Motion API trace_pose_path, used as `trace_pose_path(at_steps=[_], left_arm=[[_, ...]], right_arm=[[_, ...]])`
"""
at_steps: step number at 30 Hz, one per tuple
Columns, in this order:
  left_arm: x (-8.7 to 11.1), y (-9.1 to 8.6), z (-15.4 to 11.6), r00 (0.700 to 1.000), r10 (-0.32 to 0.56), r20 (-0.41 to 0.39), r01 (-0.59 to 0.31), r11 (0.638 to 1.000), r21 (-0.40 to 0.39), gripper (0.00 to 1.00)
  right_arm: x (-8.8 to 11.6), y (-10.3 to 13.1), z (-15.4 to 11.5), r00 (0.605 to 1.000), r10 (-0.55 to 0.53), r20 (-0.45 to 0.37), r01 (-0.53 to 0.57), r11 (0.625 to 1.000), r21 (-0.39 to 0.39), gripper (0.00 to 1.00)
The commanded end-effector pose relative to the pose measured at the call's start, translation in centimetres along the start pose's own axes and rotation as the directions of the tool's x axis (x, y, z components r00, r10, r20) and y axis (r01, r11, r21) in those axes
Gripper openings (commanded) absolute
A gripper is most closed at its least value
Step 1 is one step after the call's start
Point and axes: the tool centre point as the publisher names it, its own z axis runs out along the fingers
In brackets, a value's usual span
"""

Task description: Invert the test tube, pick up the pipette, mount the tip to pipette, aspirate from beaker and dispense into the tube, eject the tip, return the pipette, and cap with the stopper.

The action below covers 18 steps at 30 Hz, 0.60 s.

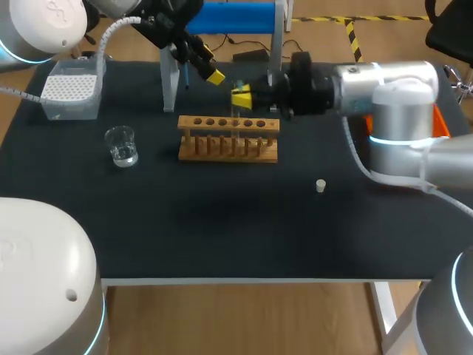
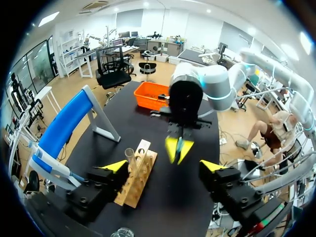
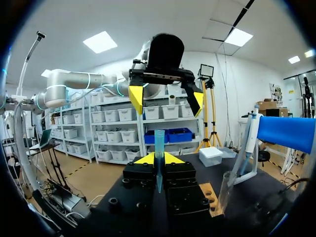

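Vertically clamped pipette tip point(image 3: 159, 148), point down, right jaws

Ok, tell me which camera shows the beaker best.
The head view: the beaker stands whole and unblocked on the table, apart from the wooden rack. The left wrist view catches only a sliver of its rim. The right wrist view does not show it.
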Motion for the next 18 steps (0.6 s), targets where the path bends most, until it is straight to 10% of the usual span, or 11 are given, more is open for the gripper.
trace_pose_path(at_steps=[1,18], left_arm=[[0.0,0.0,-0.1,1.000,-0.001,-0.001,0.001,1.000,-0.004,1.00],[0.0,0.0,-0.1,1.000,-0.001,-0.001,0.001,1.000,-0.004,1.00]], right_arm=[[2.9,-0.1,-5.6,1.000,-0.001,0.030,0.001,1.000,-0.008,0.00],[6.1,-1.8,-15.5,0.997,-0.023,0.080,0.025,0.999,-0.024,0.00]])
